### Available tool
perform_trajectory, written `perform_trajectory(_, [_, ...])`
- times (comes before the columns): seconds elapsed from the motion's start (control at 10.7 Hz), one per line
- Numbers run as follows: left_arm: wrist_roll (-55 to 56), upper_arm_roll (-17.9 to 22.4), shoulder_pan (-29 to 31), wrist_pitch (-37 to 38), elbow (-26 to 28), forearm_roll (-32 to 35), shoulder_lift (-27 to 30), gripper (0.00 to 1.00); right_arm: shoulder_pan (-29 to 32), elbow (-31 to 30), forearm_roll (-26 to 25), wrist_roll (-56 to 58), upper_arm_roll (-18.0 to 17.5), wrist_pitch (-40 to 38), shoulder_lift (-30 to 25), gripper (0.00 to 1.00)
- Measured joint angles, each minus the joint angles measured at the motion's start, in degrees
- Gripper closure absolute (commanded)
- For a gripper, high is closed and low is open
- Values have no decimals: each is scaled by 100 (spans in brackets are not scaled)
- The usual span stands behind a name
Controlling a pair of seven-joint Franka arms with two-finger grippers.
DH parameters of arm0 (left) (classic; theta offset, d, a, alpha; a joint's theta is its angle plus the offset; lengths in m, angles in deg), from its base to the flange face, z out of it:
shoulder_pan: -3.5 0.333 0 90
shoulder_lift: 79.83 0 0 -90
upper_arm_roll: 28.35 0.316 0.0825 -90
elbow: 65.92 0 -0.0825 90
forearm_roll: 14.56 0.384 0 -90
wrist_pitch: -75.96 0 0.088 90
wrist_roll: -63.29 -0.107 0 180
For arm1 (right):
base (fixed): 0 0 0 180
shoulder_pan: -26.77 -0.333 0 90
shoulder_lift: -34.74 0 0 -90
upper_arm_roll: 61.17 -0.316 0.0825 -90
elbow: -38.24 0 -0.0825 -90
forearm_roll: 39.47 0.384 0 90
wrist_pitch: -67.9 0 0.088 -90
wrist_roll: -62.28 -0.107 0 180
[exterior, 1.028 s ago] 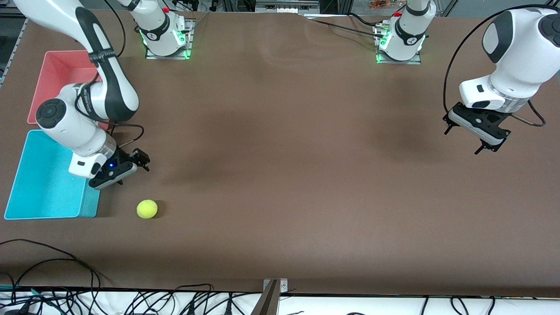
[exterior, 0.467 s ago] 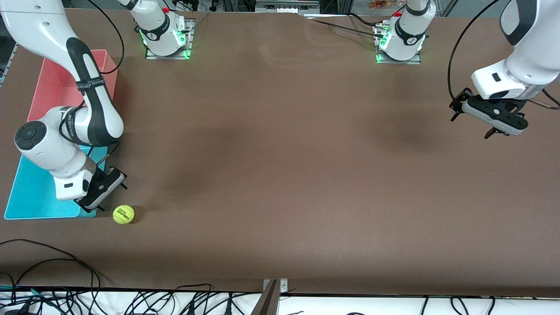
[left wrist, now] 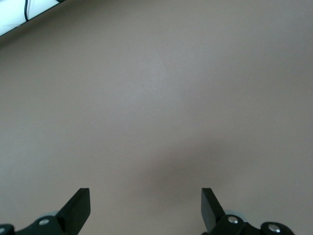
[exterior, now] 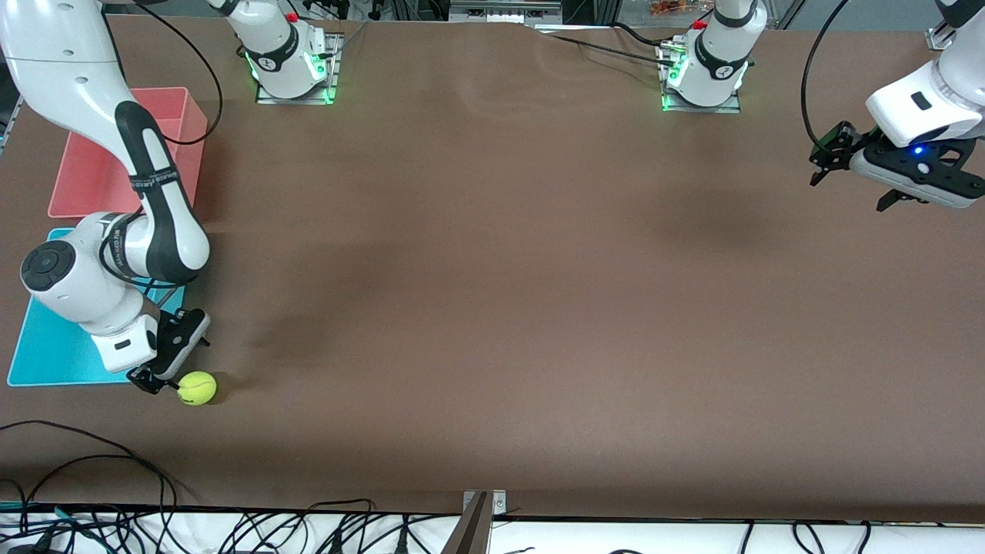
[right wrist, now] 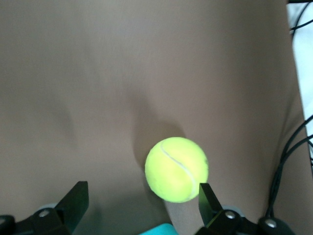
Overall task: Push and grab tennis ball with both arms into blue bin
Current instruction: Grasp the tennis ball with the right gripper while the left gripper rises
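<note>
The yellow-green tennis ball lies on the brown table, just off the corner of the blue bin that is nearest the front camera. My right gripper hangs low over that corner of the bin, open, with the ball beside one fingertip. In the right wrist view the tennis ball sits just ahead of the right gripper and close against one finger. A sliver of the blue bin shows there. My left gripper is open and empty, up over the left arm's end of the table. The left gripper sees mostly bare table.
A pink-red bin stands beside the blue bin, farther from the front camera. The right arm covers much of the blue bin. Black cables trail along the table edge nearest the front camera.
The ball has rolled toward the right arm's end and nearer the front camera. The right gripper followed it along the blue bin. The left gripper drew back toward its end of the table.
</note>
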Motion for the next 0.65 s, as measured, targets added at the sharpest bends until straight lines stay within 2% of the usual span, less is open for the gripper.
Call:
perform_trajectory(0.19, [161,-1,-44,276,-210,-2,0,0,152,324,1,775,-8,6,294,0])
perform_trajectory(0.65, [1226,-175,-89,1005,-730,-12,-7,0,212,1051,0,1353,-38,4,826,0])
